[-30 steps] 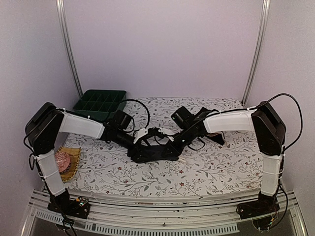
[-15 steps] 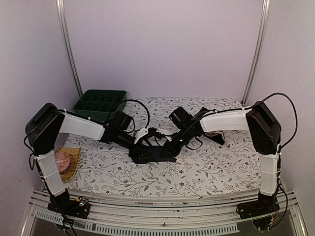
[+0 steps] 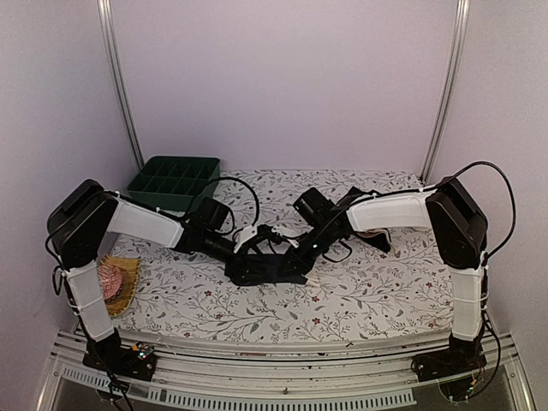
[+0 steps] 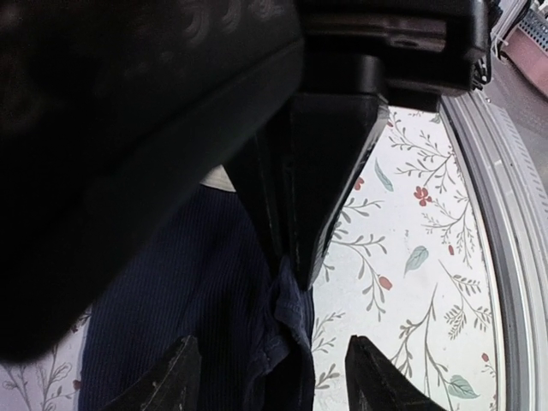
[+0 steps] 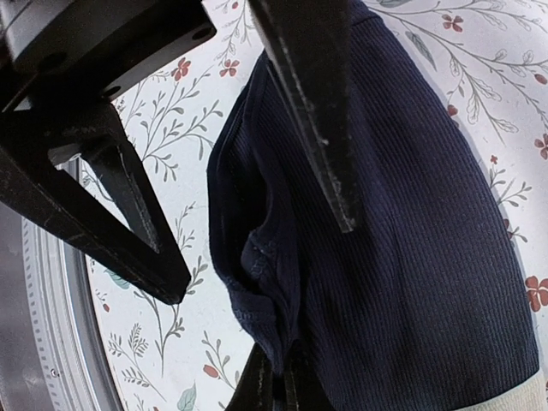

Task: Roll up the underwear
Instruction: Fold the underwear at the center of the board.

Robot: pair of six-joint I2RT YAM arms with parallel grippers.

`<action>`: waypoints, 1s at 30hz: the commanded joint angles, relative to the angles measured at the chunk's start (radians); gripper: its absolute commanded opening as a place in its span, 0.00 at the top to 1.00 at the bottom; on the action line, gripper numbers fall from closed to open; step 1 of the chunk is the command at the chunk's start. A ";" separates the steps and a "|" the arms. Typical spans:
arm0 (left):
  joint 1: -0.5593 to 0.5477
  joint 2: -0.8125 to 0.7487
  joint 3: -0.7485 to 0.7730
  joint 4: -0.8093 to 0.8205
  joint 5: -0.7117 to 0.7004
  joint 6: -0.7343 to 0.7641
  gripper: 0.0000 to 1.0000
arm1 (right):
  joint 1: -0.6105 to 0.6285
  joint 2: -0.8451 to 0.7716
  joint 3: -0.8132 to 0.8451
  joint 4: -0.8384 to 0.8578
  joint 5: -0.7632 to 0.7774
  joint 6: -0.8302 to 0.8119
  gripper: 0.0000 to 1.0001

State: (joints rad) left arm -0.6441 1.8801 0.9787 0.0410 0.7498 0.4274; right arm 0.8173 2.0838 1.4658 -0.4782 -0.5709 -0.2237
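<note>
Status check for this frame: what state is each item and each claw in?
underwear: lying on the table, one edge bunched into a fold, not rolled.
right claw: shut on that fold.
left claw: open, straddling the fold.
tray: upright, away from both claws.
ball: resting in its dish, untouched.

Both arms reach inward and low, their wrists almost meeting. The left end effector (image 4: 276,377) has its jaws apart. The right end effector (image 5: 276,387) is pinched closed on the underwear (image 5: 411,214).
</note>
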 commanded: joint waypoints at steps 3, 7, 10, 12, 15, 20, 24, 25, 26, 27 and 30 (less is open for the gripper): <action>0.008 -0.015 -0.100 0.127 0.093 -0.035 0.32 | 0.009 0.004 -0.004 0.090 -0.014 0.007 0.98; 0.018 -0.017 -0.102 0.129 0.112 -0.038 0.31 | 0.005 0.005 -0.007 0.096 -0.020 0.007 0.98; 0.021 -0.014 -0.105 0.124 0.105 -0.042 0.31 | -0.001 0.005 -0.014 0.101 -0.023 0.009 0.98; 0.023 -0.024 -0.116 0.149 0.105 -0.054 0.32 | -0.004 0.008 -0.015 0.100 -0.027 0.007 0.98; 0.027 -0.036 -0.126 0.193 0.116 -0.082 0.33 | -0.004 0.013 -0.010 0.101 -0.038 0.005 0.98; 0.030 -0.037 -0.131 0.235 0.103 -0.113 0.40 | -0.003 0.014 -0.008 0.101 -0.041 0.006 0.97; 0.036 -0.025 -0.124 0.240 0.096 -0.128 0.55 | -0.004 0.019 -0.002 0.096 -0.040 0.001 0.97; 0.037 -0.021 -0.122 0.240 0.094 -0.129 0.60 | -0.004 0.021 -0.001 0.094 -0.040 0.001 0.97; 0.037 -0.019 -0.119 0.238 0.091 -0.130 0.65 | -0.003 0.023 0.001 0.091 -0.040 -0.001 0.97; 0.037 -0.015 -0.117 0.238 0.084 -0.134 0.71 | -0.003 0.025 0.004 0.089 -0.038 -0.002 0.97; 0.037 -0.005 -0.108 0.235 0.061 -0.143 0.88 | -0.004 0.029 0.008 0.085 -0.034 -0.003 0.97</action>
State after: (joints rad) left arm -0.6174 1.8713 0.8562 0.2543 0.8368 0.3000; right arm 0.8169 2.0865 1.4597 -0.3965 -0.5888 -0.2192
